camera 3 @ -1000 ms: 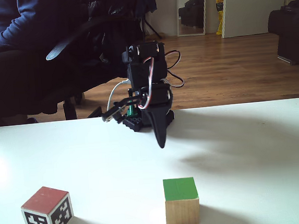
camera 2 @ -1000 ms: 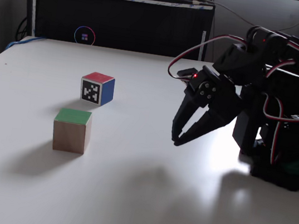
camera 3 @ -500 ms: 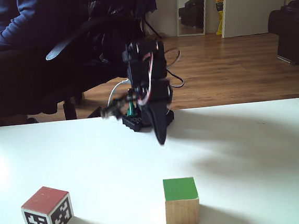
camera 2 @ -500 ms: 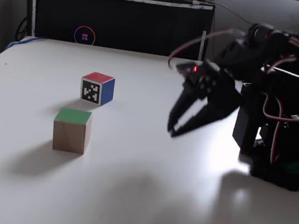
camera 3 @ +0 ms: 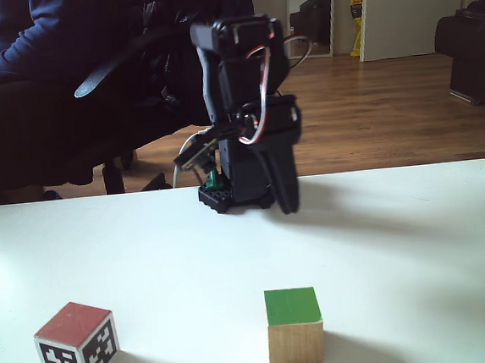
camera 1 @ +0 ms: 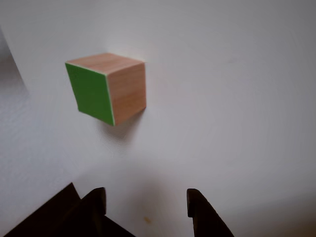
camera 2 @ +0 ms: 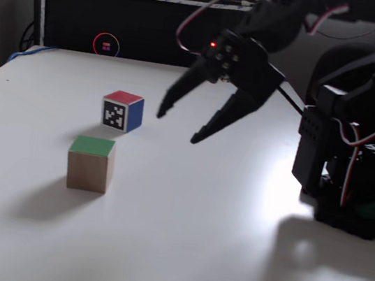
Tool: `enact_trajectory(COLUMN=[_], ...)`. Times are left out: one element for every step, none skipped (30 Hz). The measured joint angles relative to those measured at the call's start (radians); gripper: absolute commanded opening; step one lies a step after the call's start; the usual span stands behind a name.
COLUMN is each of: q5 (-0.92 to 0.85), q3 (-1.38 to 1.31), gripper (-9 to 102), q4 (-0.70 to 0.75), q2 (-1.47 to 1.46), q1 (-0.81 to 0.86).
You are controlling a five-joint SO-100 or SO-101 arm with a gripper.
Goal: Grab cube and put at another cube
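Other view: the cube [camera 1: 106,88] is seen on the white table [camera 1: 232,98], upper left, green face turned left, wood-grain faces toward the camera. Two dark fingertips [camera 1: 98,200] enter from the bottom edge, spread wide, nothing between them; the pincer [camera 1: 146,202] is well short of the cube, with bare table between.

A fixed view: the pincer [camera 2: 175,126] is raised above the table, jaws wide apart and empty, tips pointing down-left. The cube [camera 2: 89,163] sits green face up, at left. Another cube [camera 2: 122,110] stands just behind it, apart, red on top, blue on the right, a black-and-white marker on the front. A black box [camera 2: 148,25] with a glowing ring is seen at the table's far edge, cables on top. The arm base [camera 2: 354,180] is at right.

Another fixed view: the arm is seen head-on, the pincer [camera 3: 287,203] edge-on, so its opening cannot be told here. The cube [camera 3: 294,326] is at the near edge, another cube [camera 3: 77,344] well to its left. A seated person's sleeve [camera 3: 9,40], a wooden floor [camera 3: 372,111] and a mirror [camera 3: 311,12] are seen behind.
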Motion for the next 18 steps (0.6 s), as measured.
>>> enact_trajectory(q5=[0.009, 0.017, 0.023, 0.032, 0.038, 0.04, 0.043, 0.048, 0.049, 0.049, 0.049, 0.048, 0.043, 0.037, 0.029, 0.025, 0.018, 0.009], q3=[-0.037, -0.075, -0.118, -0.164, -0.212, -0.259, -0.302, -0.341, -0.373, -0.403, -0.428, -0.449, -0.472, -0.495, -0.518, -0.541, -0.566, -0.588], gripper=[31, 33, 36, 38, 39, 40, 42, 43, 44, 45, 45, 45, 45, 45, 45, 45, 45, 45], q4=[0.0, 0.002, 0.012, 0.028, 0.043, 0.058, 0.074, 0.086, 0.097, 0.104, 0.11, 0.118, 0.124, 0.129, 0.13, 0.132, 0.132, 0.132], q2=[-0.043, -0.089, -0.138, -0.193, -0.249, -0.304, -0.354, -0.4, -0.439, -0.474, -0.506, -0.537, -0.569, -0.6, -0.627, -0.65, -0.673, -0.692], q1=[-0.005, -0.011, -0.015, -0.017, -0.017, -0.017, -0.015, -0.015, -0.015, -0.015, -0.008, 0.002, 0.018, 0.032, 0.041, 0.051, 0.055, 0.06])
